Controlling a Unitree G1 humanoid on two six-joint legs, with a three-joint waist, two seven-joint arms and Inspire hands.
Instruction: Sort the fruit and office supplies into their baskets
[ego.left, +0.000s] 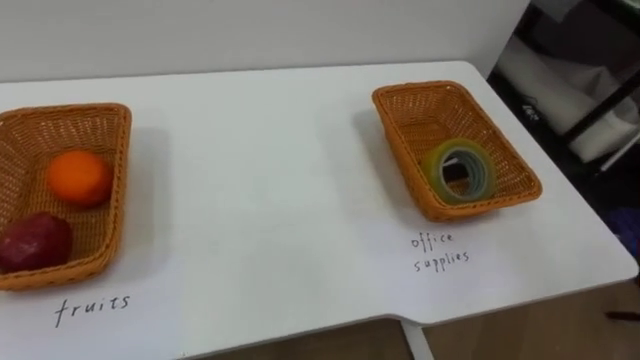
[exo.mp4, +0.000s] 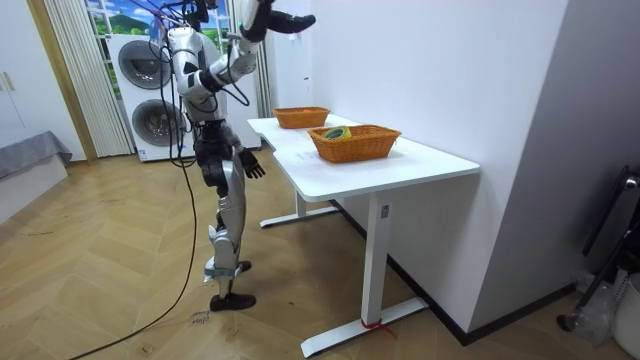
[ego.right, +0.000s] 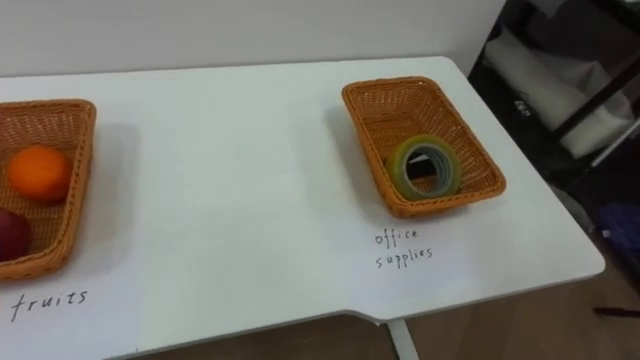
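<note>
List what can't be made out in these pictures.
Dark red fruit: which kind is unclear, left eye view; cut by the left edge in the right eye view.
Fruit basket: contents hidden by its wall, room view.
Tape roll: mostly hidden by the office basket's wall, room view.

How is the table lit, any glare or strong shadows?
Left eye view: even light, no glare on the white table; only faint soft shadows beside the fruit basket and the office-supplies basket. Room view: darker under the table.
</note>
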